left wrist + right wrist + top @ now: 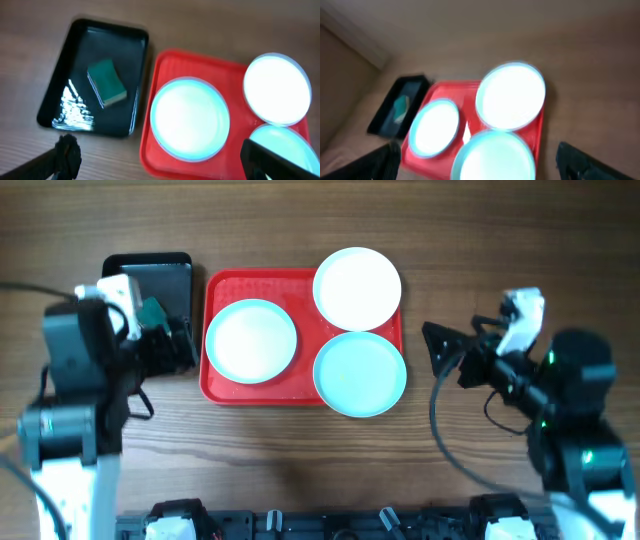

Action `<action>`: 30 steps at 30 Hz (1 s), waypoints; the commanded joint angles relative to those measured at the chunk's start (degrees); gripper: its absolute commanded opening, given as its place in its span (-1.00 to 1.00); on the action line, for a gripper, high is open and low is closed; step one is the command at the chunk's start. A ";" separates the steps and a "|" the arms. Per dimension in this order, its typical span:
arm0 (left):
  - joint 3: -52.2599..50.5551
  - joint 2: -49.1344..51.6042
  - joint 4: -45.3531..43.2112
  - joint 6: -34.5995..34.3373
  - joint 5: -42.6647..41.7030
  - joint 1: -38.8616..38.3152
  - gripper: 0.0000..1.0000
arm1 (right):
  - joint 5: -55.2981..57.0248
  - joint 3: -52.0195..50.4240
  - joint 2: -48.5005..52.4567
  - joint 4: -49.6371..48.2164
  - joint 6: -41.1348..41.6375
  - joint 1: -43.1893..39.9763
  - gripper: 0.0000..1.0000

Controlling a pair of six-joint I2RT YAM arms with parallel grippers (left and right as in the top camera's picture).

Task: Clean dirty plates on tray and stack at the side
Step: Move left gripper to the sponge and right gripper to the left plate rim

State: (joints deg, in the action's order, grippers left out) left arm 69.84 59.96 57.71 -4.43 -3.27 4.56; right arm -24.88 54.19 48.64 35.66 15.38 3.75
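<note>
Overhead | plates (251, 340) on tray (222, 385), mid tabletop (320, 470) near far edge | left claw (180, 345) apart, right claw (440, 345) apart, both empty | advice: left claw descends squarely over sponge (106, 82) in far-left bin (120, 40)

no readable text, labels, brands, numbers or signs on anything

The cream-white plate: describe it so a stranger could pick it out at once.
Find the red tray mid-table, holding three plates. The cream-white plate lies at its far right corner, overhanging the rim. It alone is white; both other plates are pale mint-blue.
</note>
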 commanded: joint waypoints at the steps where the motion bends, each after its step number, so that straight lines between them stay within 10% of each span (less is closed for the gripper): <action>1: 4.04 6.27 2.71 0.98 -1.25 -0.28 1.00 | -5.64 9.77 9.31 8.35 0.26 -0.28 1.00; 22: 4.04 10.34 2.01 0.48 -16.83 -0.28 1.00 | -9.73 21.00 28.02 5.55 5.79 5.90 1.00; 30: 4.26 10.36 2.64 -17.73 3.15 -0.26 1.00 | 3.67 32.28 38.18 11.10 5.49 17.14 0.91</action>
State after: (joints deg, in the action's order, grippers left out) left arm 72.77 70.28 59.66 -12.08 -11.81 4.54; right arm -29.34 81.30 81.73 44.53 20.99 17.41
